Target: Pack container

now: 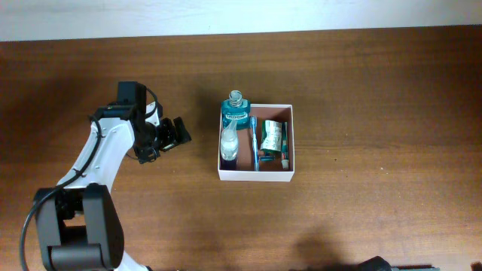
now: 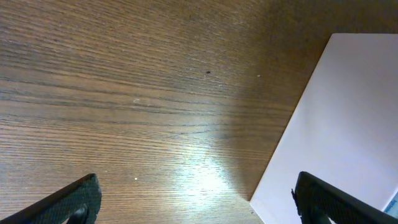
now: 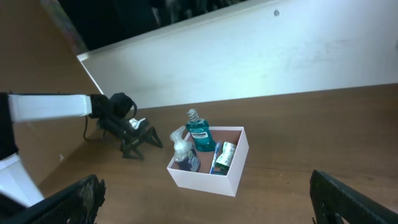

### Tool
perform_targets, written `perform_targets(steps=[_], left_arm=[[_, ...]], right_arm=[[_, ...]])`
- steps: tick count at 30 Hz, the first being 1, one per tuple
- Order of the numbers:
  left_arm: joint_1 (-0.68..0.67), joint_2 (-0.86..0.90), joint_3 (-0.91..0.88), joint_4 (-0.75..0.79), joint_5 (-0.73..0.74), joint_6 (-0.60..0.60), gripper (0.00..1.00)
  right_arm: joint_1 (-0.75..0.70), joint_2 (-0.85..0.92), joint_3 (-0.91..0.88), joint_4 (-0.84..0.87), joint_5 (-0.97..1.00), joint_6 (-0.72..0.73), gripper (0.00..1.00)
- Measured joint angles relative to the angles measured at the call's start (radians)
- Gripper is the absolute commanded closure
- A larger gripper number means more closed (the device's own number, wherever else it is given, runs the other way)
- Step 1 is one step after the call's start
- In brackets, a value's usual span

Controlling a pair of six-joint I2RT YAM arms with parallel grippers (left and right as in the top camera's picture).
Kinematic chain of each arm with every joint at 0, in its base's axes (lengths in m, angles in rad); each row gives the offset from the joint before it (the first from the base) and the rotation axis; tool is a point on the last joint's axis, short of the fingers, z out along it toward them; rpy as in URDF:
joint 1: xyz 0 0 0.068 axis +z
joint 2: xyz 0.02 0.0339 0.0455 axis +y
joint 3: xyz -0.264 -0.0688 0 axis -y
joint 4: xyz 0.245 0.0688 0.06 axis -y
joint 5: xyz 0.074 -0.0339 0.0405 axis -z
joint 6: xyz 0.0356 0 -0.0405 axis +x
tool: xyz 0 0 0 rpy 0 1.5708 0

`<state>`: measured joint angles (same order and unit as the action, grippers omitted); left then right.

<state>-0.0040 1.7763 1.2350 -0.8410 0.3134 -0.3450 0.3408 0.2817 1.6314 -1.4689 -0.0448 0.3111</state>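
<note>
The white container (image 1: 256,175) sits mid-table with a reddish-brown inside. In it are a teal mouthwash bottle (image 1: 234,113), a clear bottle with a dark base (image 1: 229,144), a blue toothbrush (image 1: 255,143) and a small green-and-white packet (image 1: 273,138). The box also shows in the right wrist view (image 3: 205,178) and its outer wall in the left wrist view (image 2: 339,130). My left gripper (image 1: 175,134) is open and empty, just left of the box; its fingertips (image 2: 196,199) straddle bare wood and the box wall. My right gripper (image 3: 208,202) is open and empty, raised high, out of the overhead view.
The wooden table (image 1: 376,90) runs to a white wall (image 3: 249,56) at the back. The left arm (image 1: 105,154) reaches in from the front left.
</note>
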Motion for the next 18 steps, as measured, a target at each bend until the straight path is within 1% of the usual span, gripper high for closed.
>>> perform_targets(steps=[8, 18], left_arm=[[0.000, 0.000, 0.000, 0.000, 0.000, 0.000, 0.01], [0.000, 0.000, 0.000, 0.000, 0.000, 0.000, 0.01]], right_arm=[[0.000, -0.086, 0.000, -0.051, 0.000, -0.023, 0.01], [0.000, -0.117, 0.000, -0.116, 0.000, -0.032, 0.01]])
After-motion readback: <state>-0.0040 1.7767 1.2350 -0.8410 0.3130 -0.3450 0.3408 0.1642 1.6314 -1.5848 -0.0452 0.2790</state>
